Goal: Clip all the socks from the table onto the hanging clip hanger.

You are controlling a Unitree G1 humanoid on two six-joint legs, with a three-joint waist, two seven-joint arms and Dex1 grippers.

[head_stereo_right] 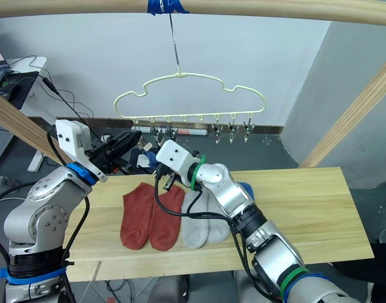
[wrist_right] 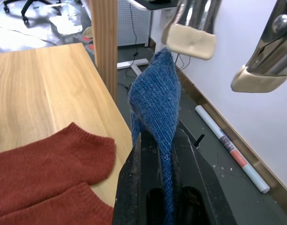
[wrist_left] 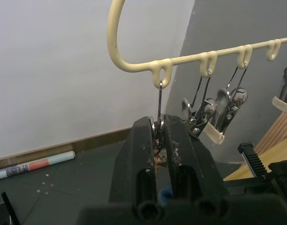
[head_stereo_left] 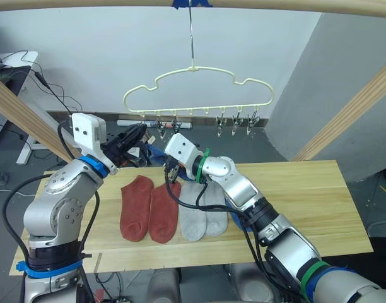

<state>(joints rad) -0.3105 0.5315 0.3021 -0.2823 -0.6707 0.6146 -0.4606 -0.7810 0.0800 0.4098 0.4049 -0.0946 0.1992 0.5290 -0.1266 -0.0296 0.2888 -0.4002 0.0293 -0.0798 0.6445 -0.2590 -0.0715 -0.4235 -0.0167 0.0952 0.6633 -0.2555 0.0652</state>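
Observation:
The pale-yellow clip hanger (head_stereo_left: pixel 196 72) hangs by its hook from the top pole, with a row of metal clips (head_stereo_left: pixel 234 123) along its lower edge. My left gripper (wrist_left: pixel 157 127) is raised to the hanger's left end and is shut on the leftmost clip (wrist_left: pixel 159 101). Just below those clips, my right gripper (wrist_right: pixel 158 140) is shut on a blue sock (wrist_right: pixel 155 93) and holds it up. Two rust-red socks (head_stereo_left: pixel 146 208) and two light grey socks (head_stereo_left: pixel 202 211) lie side by side on the table (head_stereo_left: pixel 306 196). Another blue sock (head_stereo_right: pixel 245 188) peeks out from under my right arm.
Thick wooden poles frame the scene: one across the top (head_stereo_left: pixel 275 6), one slanting at the right (head_stereo_left: pixel 350 113), one at the left (head_stereo_left: pixel 23 120). A desk with cables (head_stereo_left: pixel 16 69) stands at the far left. A rolled tube (wrist_left: pixel 31 166) lies on the floor by the wall.

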